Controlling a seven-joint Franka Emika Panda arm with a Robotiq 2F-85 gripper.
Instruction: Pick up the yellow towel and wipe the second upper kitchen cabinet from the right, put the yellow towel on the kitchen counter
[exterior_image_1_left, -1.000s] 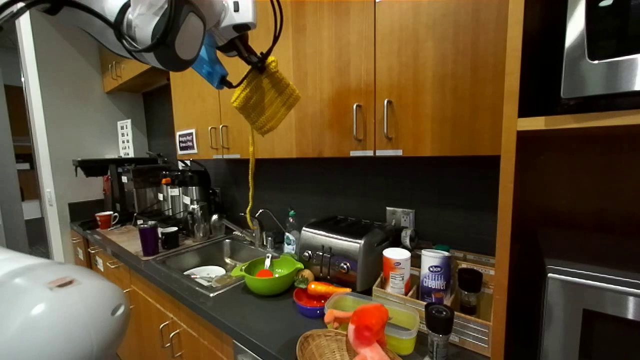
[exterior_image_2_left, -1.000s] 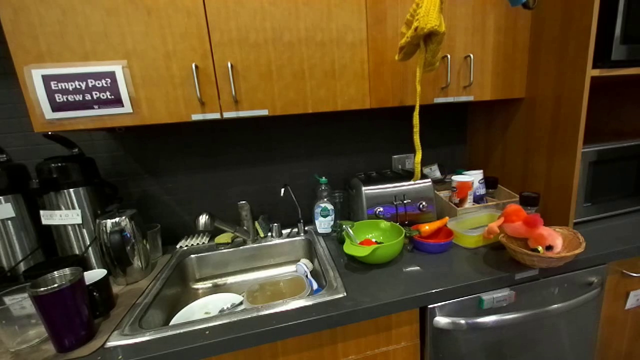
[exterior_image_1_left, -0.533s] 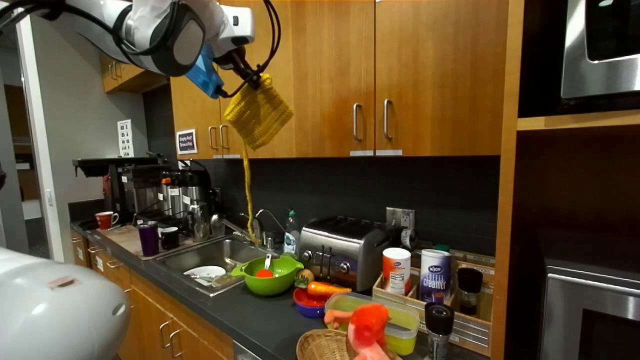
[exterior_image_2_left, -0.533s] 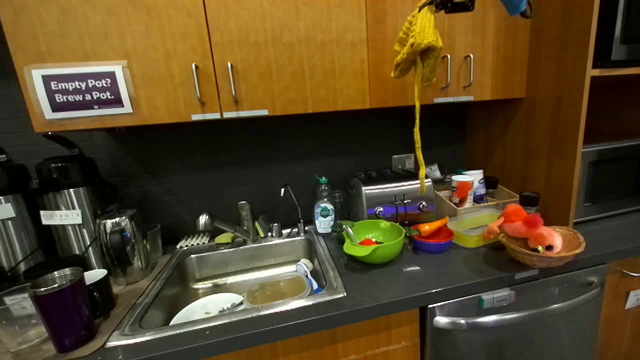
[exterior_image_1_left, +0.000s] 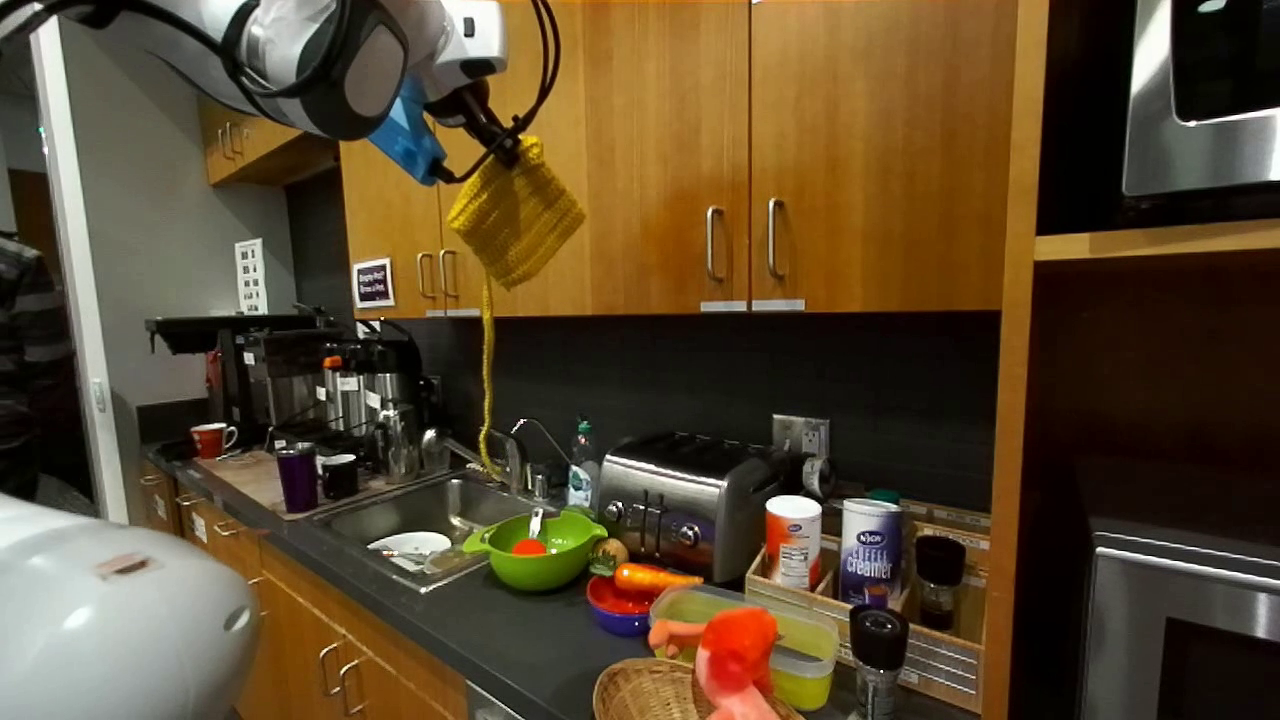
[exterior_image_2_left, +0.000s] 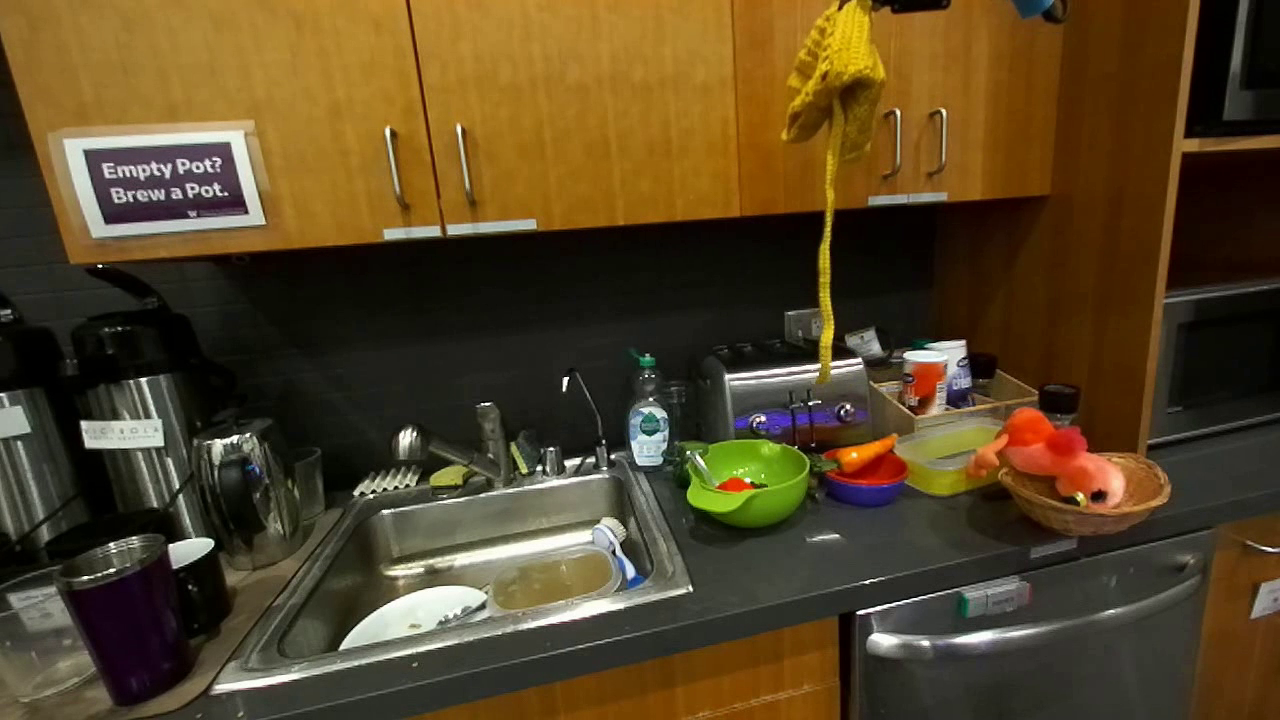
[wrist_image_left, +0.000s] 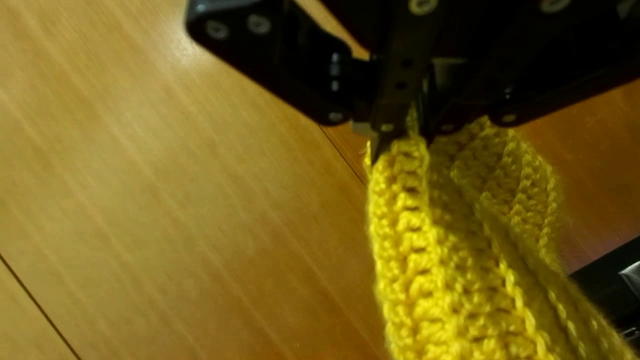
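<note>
End effector slightly lower, slanted downward

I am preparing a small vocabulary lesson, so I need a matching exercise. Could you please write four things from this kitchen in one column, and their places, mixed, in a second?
Things
1. yellow towel
2. white plate
3. pink plush toy
4. purple tumbler

Places
a. lying partly in the wicker basket
b. standing on the brown mat
c. gripped between the fingers
d. inside the steel sink

Pairs: 1-c, 2-d, 3-a, 4-b
</note>
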